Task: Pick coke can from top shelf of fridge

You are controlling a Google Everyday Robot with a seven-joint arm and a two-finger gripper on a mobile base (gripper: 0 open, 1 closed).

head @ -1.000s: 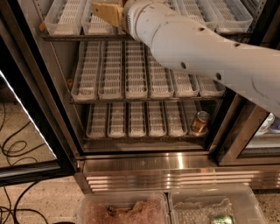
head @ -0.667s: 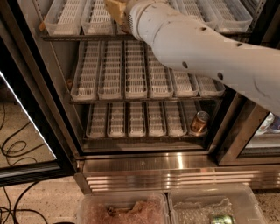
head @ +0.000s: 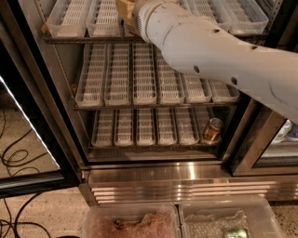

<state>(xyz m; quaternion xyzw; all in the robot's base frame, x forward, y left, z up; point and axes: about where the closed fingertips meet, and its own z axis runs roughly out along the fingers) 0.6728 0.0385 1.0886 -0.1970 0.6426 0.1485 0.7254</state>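
The fridge stands open with three racks of white slotted trays. My white arm reaches in from the right, and my gripper is over the trays of the top shelf at the upper edge of the camera view. Only its tan lower part shows; the rest is cut off by the frame. The coke can is hidden or out of view; no red can shows.
A copper-gold can stands at the right end of the bottom rack. The black-framed glass door is swung open at left. Two clear bins sit on the floor in front, one holding a green can. Cables lie at left.
My gripper has hardly moved but has closed most of the way, so less of it shows at the frame's top edge.
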